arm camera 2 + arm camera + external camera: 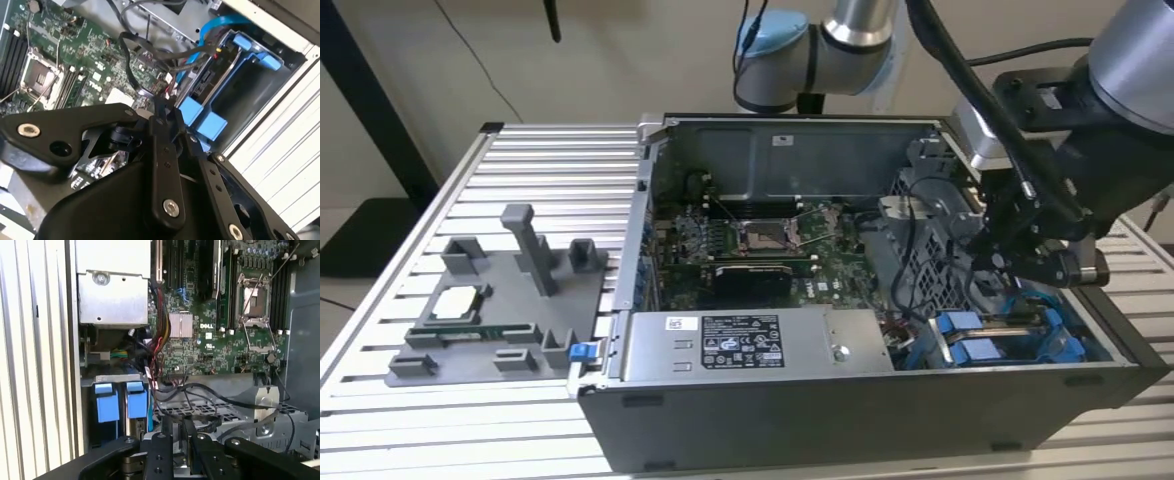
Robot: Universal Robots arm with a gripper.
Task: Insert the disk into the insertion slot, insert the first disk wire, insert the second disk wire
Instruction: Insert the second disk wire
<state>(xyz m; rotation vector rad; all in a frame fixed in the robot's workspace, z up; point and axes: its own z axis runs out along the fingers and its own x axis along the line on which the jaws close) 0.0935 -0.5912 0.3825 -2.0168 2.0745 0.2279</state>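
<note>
Tool: the tool (165,112) is hanging inside the case at the exterior view's right end, just above the blue bay. From here I am not able to tell how far it is parted, or whether it is gripping any of the wires crowding its tip.
Surface: the ribbed metal surface (534,150) is carrying the open computer case (854,420), which is lying on its side with the motherboard (747,235) facing up.
Insertion slot: the insertion slot (1041,322) is sitting in the case's near corner at the exterior view's right, its blue rails showing just below the tool.
Disk: the disk (206,80) is standing on edge in its blue frame and looks to me to be seated in the slot already.
Relation: the disk is lying just beside and below the tool, on the side away from the motherboard. Its long axis appears to be running along the slot, and its connector edge is pointing back towards the tool and the board.
Wires: the black wires (145,55) are looping between the tool and that connector edge. The blue cable (220,22) is arching over the disk, and I cannot tell whether either is plugged in.
</note>
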